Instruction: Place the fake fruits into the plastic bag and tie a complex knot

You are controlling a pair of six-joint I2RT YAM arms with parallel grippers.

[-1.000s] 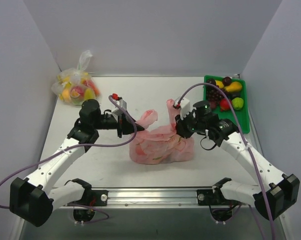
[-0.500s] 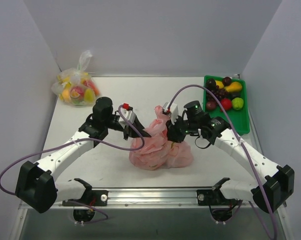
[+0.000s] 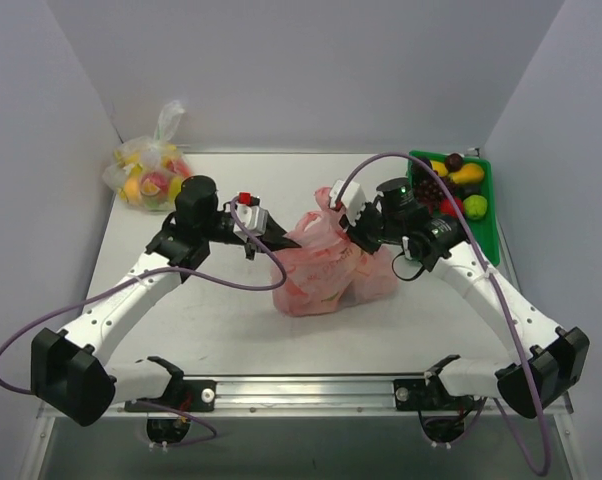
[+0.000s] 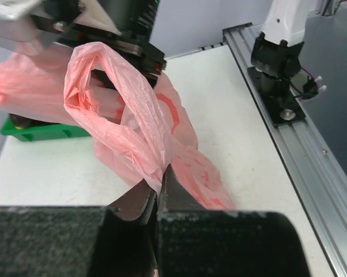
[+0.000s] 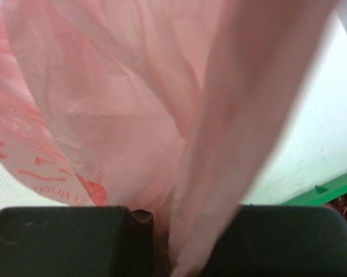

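step in hand: the tying. both arms are at the mouth of the pink plastic bag (image 3: 321, 275), which sits mid-table (image 3: 211, 310), between the two grippers, its body slumped and bulging. what is inside cannot be made out through the plastic.

left gripper (image 4: 161, 186): jaws fully closed, pinching the left handle (image 4: 124, 109) at its base, so the handle stands up as an open loop above the fingertips. a second pink strand shows behind that loop; whether it passes through it or only lies behind, i cannot tell.

right gripper (image 5: 182, 245): also clamped tight, the right handle (image 5: 242, 115) running down as a flat strip into the gap between its fingers. in the overhead view the two grippers sit close together above the bag, handles drawn in toward each other.

no tight bunched knot visible yet; my read is an early cross or wrap, not a finished tie.

some fake fruits (image 3: 461, 192) lie in the green tray (image 3: 486, 245) at far right, apart from the bag. a clear bag of fruit (image 3: 151, 180) sits in the far left corner, untouched.

next move, as a judgement: one handle has to go around and through the other, then both get pulled apart to cinch. thin film, so it may slip or tear if pulled too hard.
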